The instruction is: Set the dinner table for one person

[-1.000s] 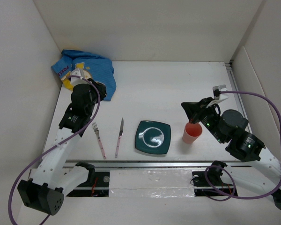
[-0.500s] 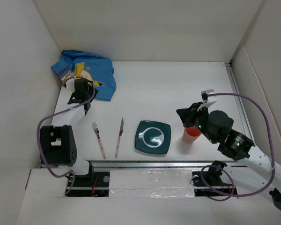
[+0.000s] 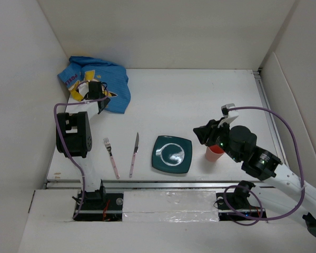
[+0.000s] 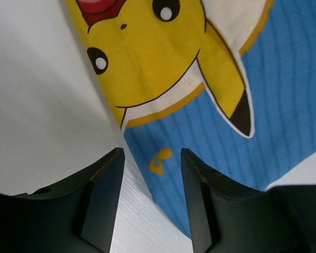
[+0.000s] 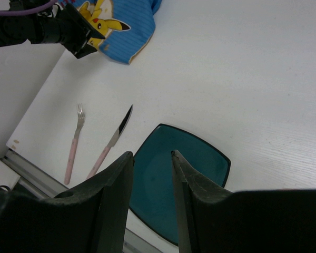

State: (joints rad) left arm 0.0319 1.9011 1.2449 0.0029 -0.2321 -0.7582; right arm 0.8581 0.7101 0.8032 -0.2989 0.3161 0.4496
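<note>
The dinner table (image 3: 200, 100) is a white tabletop. On its near side lie a pink-handled fork (image 3: 111, 157), a pink-handled knife (image 3: 134, 154) and a dark teal square plate (image 3: 172, 154). A pink cup (image 3: 215, 153) stands right of the plate, partly hidden under my right arm. My right gripper (image 3: 199, 135) hangs open above the gap between plate and cup; in the right wrist view its jaws (image 5: 151, 155) frame the plate (image 5: 200, 163) and hold nothing. My left gripper (image 3: 99, 100) is open over the near edge of the blue placemat (image 4: 284, 105), nothing pinched between its fingers (image 4: 108, 195).
The blue placemat (image 3: 97, 79) with a yellow cartoon print lies crumpled in the far left corner against the side wall. A metal rail (image 3: 163, 184) runs along the table's near edge. White walls enclose the left, back and right sides.
My left gripper has opened, and it has come down to just above the placemat. My right gripper has opened and moved lower.
</note>
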